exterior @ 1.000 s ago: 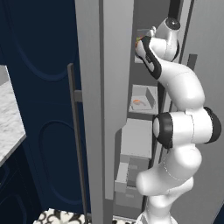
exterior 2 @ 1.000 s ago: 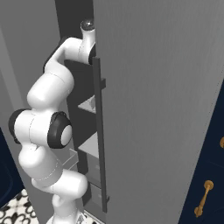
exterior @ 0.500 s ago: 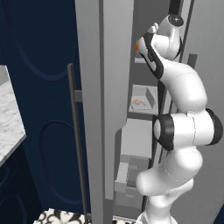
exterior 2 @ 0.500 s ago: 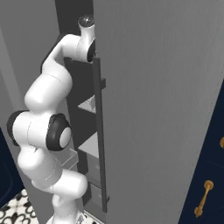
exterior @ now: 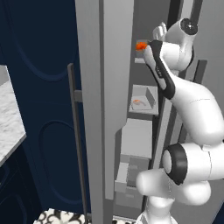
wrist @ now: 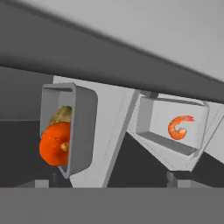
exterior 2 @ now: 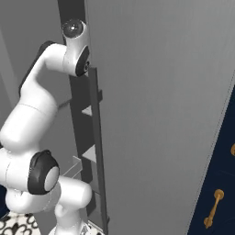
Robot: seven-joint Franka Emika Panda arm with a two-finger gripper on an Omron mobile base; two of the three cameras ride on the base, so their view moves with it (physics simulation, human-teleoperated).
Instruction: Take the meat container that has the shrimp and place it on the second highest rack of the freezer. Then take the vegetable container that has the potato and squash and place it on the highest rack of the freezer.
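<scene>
In the hand view, a grey tray (wrist: 76, 127) with the potato and squash (wrist: 54, 140) is seen close by on the highest rack (wrist: 109, 131). Further off, the shrimp (wrist: 179, 127) lies in its tray (wrist: 173, 127) on the second highest rack (wrist: 197, 159). How wide the jaws stand cannot be told. In the left base view, the freezer (exterior: 105, 109) is seen open.

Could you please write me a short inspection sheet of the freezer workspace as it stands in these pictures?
Surface: freezer door open, grey racks inside.
Job's things: vegetable container with potato and squash on the highest rack; meat container with shrimp on the second highest rack.
Clutter: nothing seen.
Grippers: fingers open, holding nothing, near the vegetable container.
Cables: nothing seen.
Surroundings: navy cabinets, gold handles, marble counter.
</scene>
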